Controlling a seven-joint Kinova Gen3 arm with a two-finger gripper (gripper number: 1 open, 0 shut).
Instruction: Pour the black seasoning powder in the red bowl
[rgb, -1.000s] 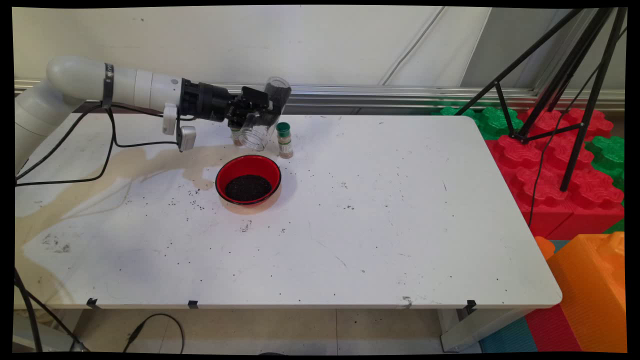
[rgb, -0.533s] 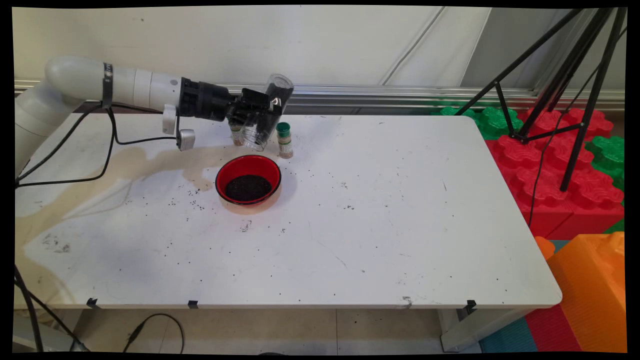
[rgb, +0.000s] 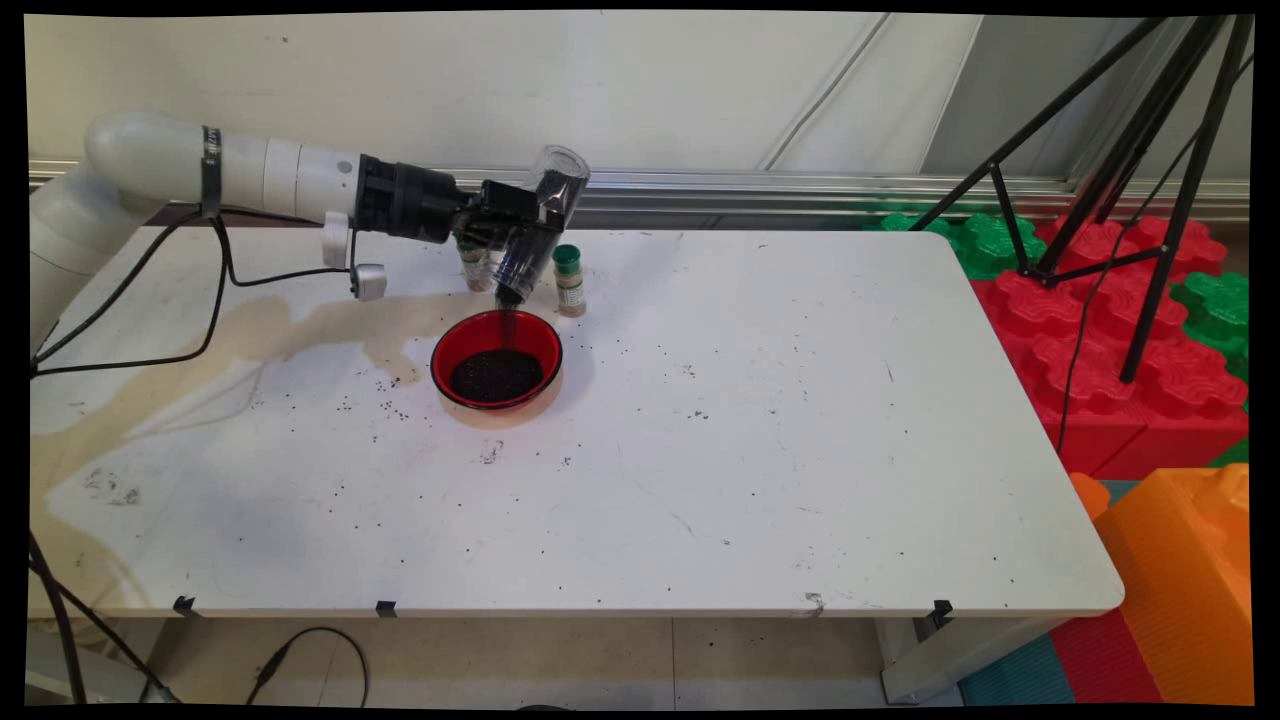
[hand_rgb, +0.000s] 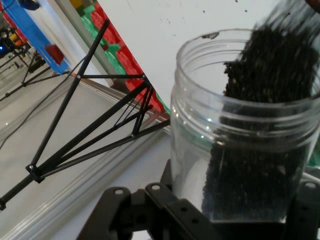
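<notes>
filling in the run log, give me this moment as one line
claw: shut on clear jar | jar: tipped mouth-down, dark grains pouring | below: red bowl with grains | beside: green-capped bottle

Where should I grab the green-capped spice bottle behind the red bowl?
Grip the green-capped bottle across its body just below the cap, coming from its right: it stands upright, and the gripper with the tilted jar crowds its left, the red bowl its front.

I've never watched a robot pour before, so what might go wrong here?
Some grains could miss: the jar is tipped mouth-down over the back rim of the red bowl, and stray specks already dot the table. The jar also hangs close to two small spice bottles, one green-capped and one on the jar's other side; a swing might knock them over. If the gripper loosens, the jar could drop.
</notes>
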